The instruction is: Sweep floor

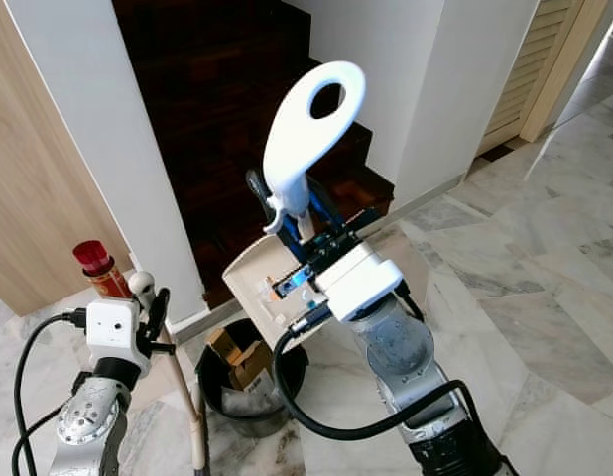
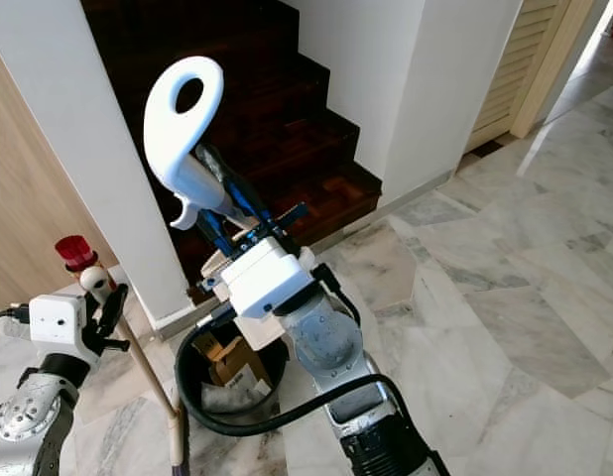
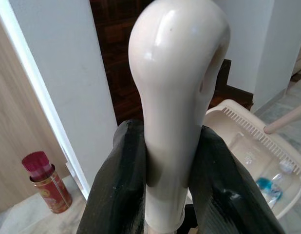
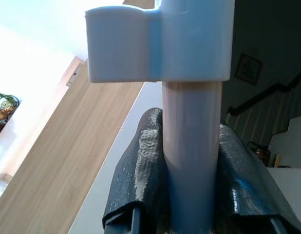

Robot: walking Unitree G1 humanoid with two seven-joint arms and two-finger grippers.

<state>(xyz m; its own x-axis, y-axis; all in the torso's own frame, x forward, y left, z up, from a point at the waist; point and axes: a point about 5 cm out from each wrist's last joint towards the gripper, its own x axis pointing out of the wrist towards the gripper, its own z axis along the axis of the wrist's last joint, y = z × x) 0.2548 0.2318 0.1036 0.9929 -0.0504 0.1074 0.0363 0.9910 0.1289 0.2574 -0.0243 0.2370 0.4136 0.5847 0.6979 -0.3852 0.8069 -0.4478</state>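
My right gripper [image 1: 292, 213] is shut on the stem of a white dustpan handle [image 1: 311, 124] with a loop at its top. The cream dustpan [image 1: 249, 270] hangs tilted above a black bin [image 1: 249, 382]. In the left wrist view, bits of clear and blue litter [image 3: 267, 187] lie in the pan. My left gripper [image 1: 153, 307] is shut just under the rounded cream knob [image 3: 177, 73] of the broom stick [image 1: 183, 382], which runs down toward the floor. Both black fingers [image 4: 141, 170] press against the dustpan stem [image 4: 192, 146].
The bin holds cardboard and paper scraps. A red-capped can [image 1: 103, 270] stands on the floor by a white wall corner [image 1: 118, 169]. Dark wooden stairs [image 1: 247, 119] rise ahead. Marble floor [image 1: 525, 268] stretches to the right, toward a louvred door [image 1: 530, 69].
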